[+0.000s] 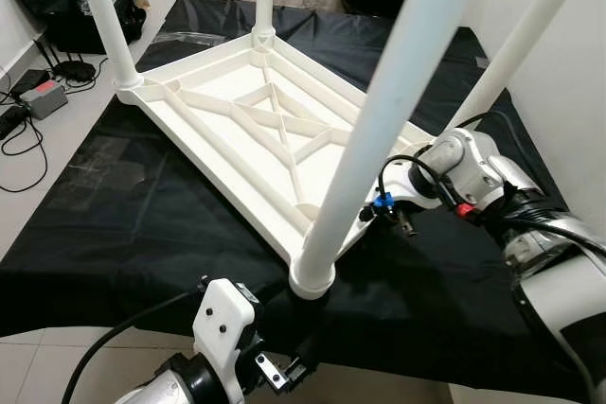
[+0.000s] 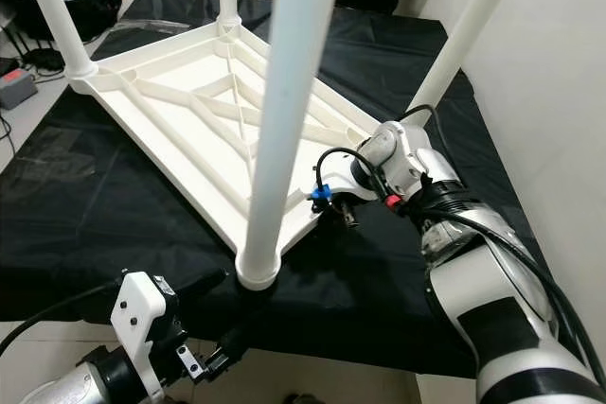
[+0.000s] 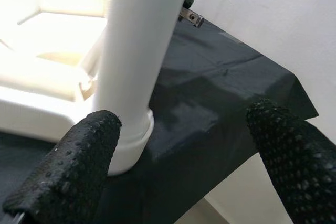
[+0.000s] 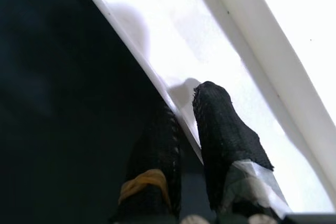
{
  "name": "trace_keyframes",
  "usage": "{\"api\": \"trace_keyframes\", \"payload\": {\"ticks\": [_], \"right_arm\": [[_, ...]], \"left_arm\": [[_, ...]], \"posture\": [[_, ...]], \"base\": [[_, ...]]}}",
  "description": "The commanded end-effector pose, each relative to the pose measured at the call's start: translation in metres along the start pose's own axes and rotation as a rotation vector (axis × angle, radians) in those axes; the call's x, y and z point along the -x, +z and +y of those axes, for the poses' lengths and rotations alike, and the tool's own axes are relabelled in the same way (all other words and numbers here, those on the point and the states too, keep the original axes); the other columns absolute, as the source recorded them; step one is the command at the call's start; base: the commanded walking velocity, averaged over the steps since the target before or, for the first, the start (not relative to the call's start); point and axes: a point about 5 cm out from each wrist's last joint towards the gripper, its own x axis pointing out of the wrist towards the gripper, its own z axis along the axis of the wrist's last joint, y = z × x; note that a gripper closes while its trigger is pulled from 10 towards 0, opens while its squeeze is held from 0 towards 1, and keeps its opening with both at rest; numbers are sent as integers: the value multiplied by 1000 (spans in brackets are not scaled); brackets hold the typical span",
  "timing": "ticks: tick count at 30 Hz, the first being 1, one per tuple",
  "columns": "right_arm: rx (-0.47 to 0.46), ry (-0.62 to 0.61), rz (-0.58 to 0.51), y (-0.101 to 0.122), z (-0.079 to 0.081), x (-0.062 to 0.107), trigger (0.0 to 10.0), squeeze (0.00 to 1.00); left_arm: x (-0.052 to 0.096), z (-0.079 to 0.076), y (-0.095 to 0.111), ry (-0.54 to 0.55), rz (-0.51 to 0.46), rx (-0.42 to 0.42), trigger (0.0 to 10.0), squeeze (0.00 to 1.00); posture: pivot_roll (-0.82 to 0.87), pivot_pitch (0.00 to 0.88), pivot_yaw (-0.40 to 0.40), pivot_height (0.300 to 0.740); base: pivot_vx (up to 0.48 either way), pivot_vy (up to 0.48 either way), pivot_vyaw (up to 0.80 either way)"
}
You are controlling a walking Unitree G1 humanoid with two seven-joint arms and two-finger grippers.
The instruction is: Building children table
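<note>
The white plastic children's table [image 1: 248, 131] lies upside down on a black cloth [image 1: 114, 224], its ribbed underside facing up. White legs stand in its corners. The nearest leg [image 1: 379, 111] rises from its socket [image 1: 312, 281] at the front corner. My left gripper [image 3: 181, 156] is open low beside that socket, with one finger [image 3: 68, 166] on each side of the leg's base and not touching it. My right gripper [image 4: 181, 129] is shut on the table's right rim [image 2: 327, 198], one finger [image 4: 223, 129] above the edge and the other below.
A white wall [image 1: 568, 63] runs close along the right side of the cloth. On the floor at the left lie cables and a grey and red box [image 1: 43, 96], with a dark bag [image 1: 85, 21] behind. The cloth's front edge meets pale tiles [image 1: 38, 366].
</note>
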Motion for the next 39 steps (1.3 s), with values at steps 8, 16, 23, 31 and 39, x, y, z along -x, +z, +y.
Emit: {"api": "trace_keyframes", "payload": {"ticks": [8, 16, 23, 31, 39], "right_arm": [[-284, 73, -180, -5, 17, -17, 0, 0], [-363, -15, -209, -3, 16, -17, 0, 0], [-10, -93, -15, -14, 24, -17, 10000, 0], [50, -217, 35, -6, -1, -5, 10000, 1000], [109, -251, 153, -1, -20, 14, 10000, 1000]], "left_arm": [[-1, -2, -4, -13, 12, 20, 10000, 0], [-2, -2, -3, -15, 10, 18, 10000, 0], [-2, -1, -3, -16, 10, 16, 10000, 0], [-1, -3, -2, -16, 8, 17, 10000, 0], [1, -7, 0, -11, 3, 25, 10000, 0]], "posture": [[-10, 192, -119, 740], [-10, 191, -116, 740], [-11, 190, -115, 740], [-3, 202, -125, 740], [12, 223, -141, 740]], "base": [[0, 0, 0], [0, 0, 0], [0, 0, 0], [0, 0, 0], [0, 0, 0]]}}
